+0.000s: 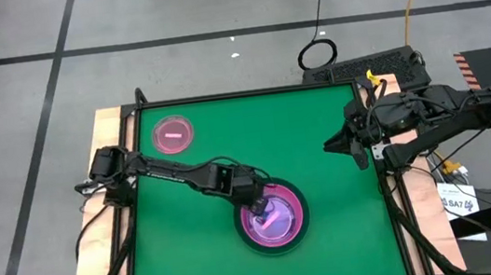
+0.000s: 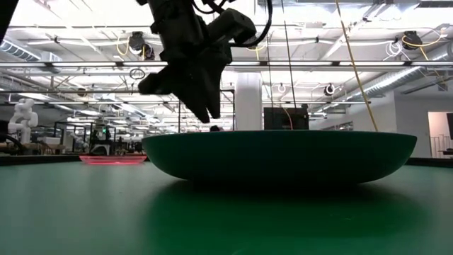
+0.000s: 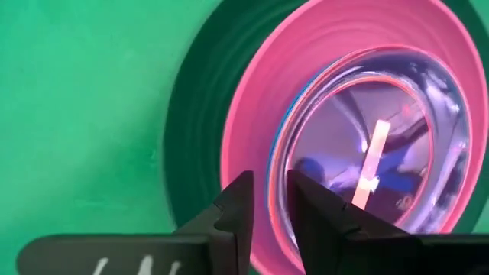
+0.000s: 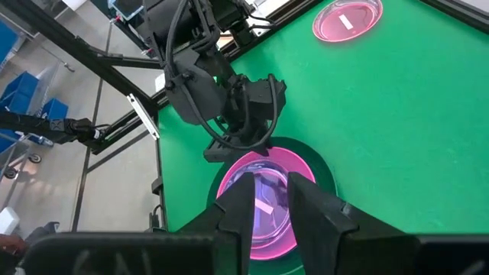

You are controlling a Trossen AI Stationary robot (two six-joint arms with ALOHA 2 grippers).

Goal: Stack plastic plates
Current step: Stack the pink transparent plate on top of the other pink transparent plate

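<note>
Left gripper (image 1: pixel 259 207): reaching down over stacked plates (image 1: pixel 274 217), fingers slightly parted, seemingly gripping nothing.
Right gripper (image 1: pixel 338 144): parked at table edge, fingers narrowly apart.

A wide dark green plate (image 2: pixel 279 154) sits on the green tabletop (image 2: pixel 85 212). The left tool (image 2: pixel 202 106) hangs above its rim at ten o'clock. A small translucent pink plate (image 2: pixel 113 159) lies far behind at nine o'clock.

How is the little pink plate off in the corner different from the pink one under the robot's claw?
The small translucent pink plate lies alone on the green mat; the hot pink plate sits nested in a dark green plate. The first is smaller, see-through and empty; the second is solid and holds smaller plates. Both are round.
</note>
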